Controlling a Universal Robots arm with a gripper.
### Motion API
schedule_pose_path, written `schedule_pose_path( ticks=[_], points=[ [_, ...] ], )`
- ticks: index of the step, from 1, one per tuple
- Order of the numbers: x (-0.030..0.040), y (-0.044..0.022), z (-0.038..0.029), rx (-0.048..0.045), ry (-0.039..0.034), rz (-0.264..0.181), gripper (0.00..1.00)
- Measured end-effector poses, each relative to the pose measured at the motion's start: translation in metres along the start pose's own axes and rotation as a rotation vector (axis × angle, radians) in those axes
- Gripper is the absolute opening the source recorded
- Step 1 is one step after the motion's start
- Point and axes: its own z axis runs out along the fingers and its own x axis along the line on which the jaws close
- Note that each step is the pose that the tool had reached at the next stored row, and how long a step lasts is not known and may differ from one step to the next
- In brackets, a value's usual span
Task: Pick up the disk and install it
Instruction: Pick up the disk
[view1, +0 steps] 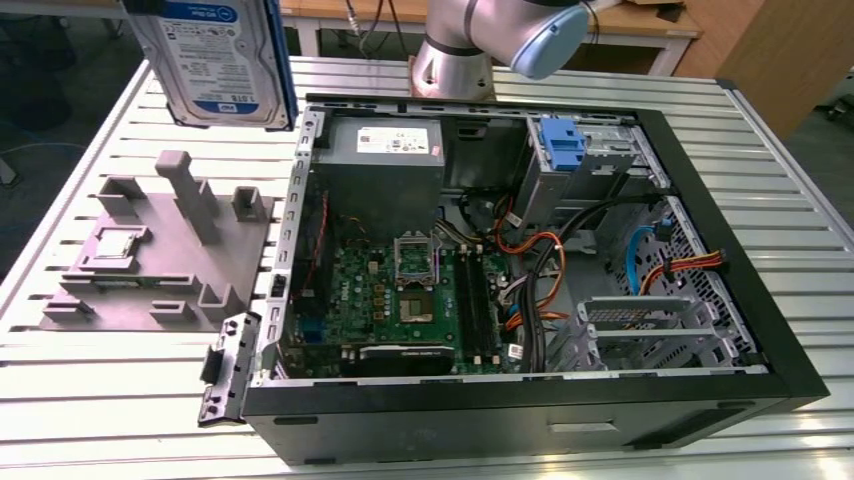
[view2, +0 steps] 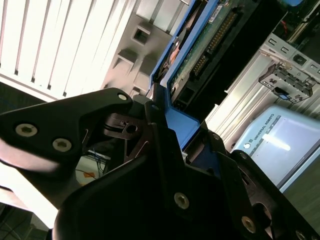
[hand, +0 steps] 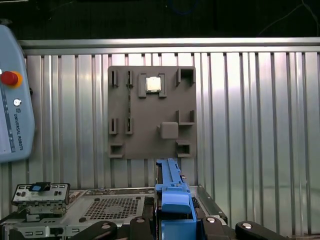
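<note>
The disk (view1: 220, 60), a silver drive with a white-and-blue label, hangs upright high above the table at the exterior view's left, over the far left corner of the open computer case (view1: 534, 250). A blue carrier frames its edge. In the first wrist view my gripper (hand: 175, 220) is shut on the disk's blue carrier (hand: 172, 192), with a black finger on each side. The second wrist view shows the gripper (view2: 165, 132) clamping the blue frame, with the disk's green circuit board (view2: 200, 50) beyond the fingers.
A grey fixture plate (view1: 160, 260) with upright posts lies on the slatted table beside the case; a chip (hand: 152, 84) sits in it. Inside the case are a grey power supply (view1: 387, 145), another blue carrier (view1: 563, 145) and a metal drive cage (view1: 641, 330). A teach pendant (hand: 12, 100) rests nearby.
</note>
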Motion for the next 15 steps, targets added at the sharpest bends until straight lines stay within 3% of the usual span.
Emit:
schedule_pose_path(
  ticks=[7,15],
  points=[
    [-0.0004,-0.0103,0.0001,-0.0001,0.0,0.0,0.37],
    [-0.0005,-0.0118,0.0001,-0.0001,0.0001,0.0,0.37]
  ],
)
